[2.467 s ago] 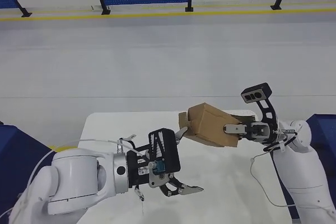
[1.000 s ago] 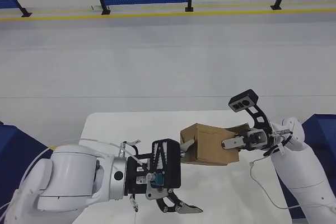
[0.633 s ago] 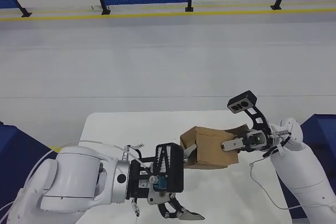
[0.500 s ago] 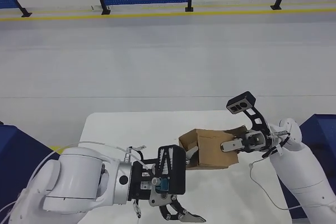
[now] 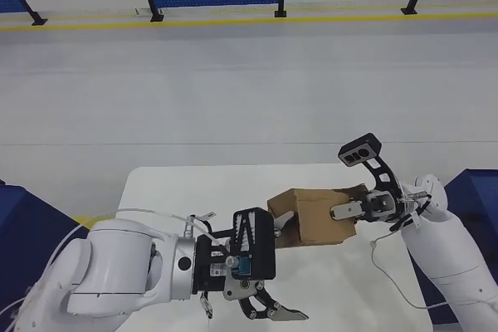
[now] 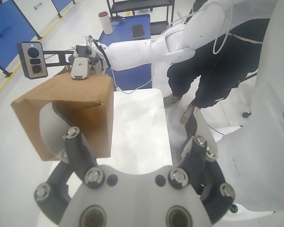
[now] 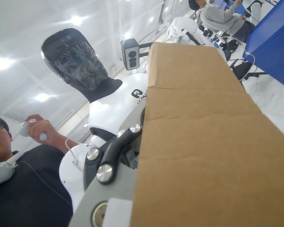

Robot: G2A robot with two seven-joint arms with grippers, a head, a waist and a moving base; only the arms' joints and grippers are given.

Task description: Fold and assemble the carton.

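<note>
A brown carton (image 5: 313, 217), folded into an open tube, hangs well above the white table (image 5: 174, 195). My right gripper (image 5: 345, 212) is shut on the carton's wall at its far end, and one finger (image 7: 118, 147) lies along the cardboard (image 7: 198, 142). My left gripper (image 5: 289, 266) stands wide open at the carton's other end. In the left wrist view, one left finger (image 6: 71, 131) reaches inside the carton's open mouth (image 6: 61, 109); the other finger (image 6: 196, 131) is well clear, over the table edge.
Blue side tables stand beside the table on the left (image 5: 8, 236) and the right (image 5: 491, 195). A blue side table (image 6: 130, 34) with a cup and a dark box stands behind the right arm. The left half of the white table is bare.
The right gripper has shifted the carton and levelled it from a tilt. The left gripper has shifted forward and to the right, so that one finger now sits in the carton's open end.
</note>
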